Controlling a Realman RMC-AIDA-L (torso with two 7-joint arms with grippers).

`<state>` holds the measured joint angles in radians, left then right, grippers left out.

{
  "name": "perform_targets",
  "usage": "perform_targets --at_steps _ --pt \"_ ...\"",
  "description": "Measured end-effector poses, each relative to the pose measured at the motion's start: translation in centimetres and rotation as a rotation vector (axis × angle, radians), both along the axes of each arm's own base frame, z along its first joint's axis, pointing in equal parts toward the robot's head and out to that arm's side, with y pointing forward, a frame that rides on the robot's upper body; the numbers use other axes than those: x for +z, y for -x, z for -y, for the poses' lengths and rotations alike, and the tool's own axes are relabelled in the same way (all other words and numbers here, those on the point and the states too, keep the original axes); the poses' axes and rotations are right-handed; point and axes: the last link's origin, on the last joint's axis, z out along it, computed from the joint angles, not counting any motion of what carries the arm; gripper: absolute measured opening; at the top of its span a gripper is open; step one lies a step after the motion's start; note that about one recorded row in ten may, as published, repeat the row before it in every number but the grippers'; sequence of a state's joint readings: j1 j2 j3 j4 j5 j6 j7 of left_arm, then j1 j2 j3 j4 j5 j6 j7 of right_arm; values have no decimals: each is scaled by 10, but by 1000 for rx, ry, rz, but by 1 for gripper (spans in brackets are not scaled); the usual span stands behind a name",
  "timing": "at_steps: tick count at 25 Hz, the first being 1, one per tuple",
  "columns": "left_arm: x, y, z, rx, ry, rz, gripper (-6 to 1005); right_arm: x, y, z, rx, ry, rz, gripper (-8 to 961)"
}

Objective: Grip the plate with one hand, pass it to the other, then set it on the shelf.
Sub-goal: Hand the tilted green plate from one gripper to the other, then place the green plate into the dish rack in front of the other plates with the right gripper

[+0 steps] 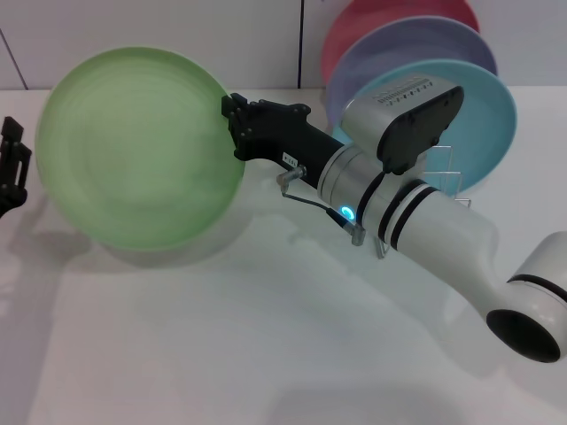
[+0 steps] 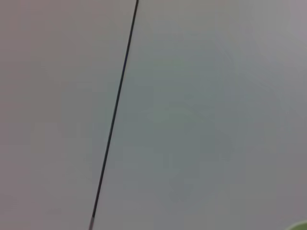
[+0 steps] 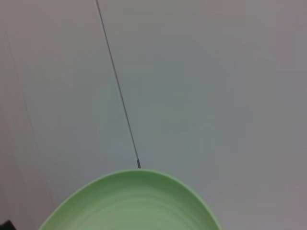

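right gripper (image 1: 237,124) clamping green plate (image 1: 142,146) rim in head view, left gripper (image 1: 11,164) off-side, grip unclear, right wrist view shows only plate edge (image 3: 134,201)

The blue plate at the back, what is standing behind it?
Behind the blue plate stands a lavender plate, and behind that a pink plate. Only their upper rims show; the rest is covered by the plates in front and by the right arm.

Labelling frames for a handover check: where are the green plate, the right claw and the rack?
Green plate (image 1: 142,146), head view, centre of its face.
Right claw (image 1: 236,124), head view, fingertips at plate's rim.
Rack (image 1: 447,168), head view, upright wire loop.
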<state>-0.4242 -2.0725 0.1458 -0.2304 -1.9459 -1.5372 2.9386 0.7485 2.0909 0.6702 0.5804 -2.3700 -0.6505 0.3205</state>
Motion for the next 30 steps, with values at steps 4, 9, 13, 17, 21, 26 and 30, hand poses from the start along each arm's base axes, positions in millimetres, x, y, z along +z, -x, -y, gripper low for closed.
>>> perform_targets --at_steps 4,9,13,17,21,26,30 --pt "11 6 0 10 -42 29 596 0 -1 -1 0 -3 6 32" --pt "22 15 -4 32 -55 52 596 2 1 -1 43 -37 42 32" --pt "32 24 -8 69 -76 68 596 4 3 0 81 -69 60 32" --pt "43 35 -13 110 -95 86 596 8 6 2 135 -121 79 32" --pt "53 43 -18 138 -102 108 597 14 3 5 195 -200 113 31" --pt "64 49 -22 162 -129 125 597 23 0 15 264 -301 132 31" --pt "71 51 -26 169 -144 125 597 30 -6 28 329 -389 152 31"
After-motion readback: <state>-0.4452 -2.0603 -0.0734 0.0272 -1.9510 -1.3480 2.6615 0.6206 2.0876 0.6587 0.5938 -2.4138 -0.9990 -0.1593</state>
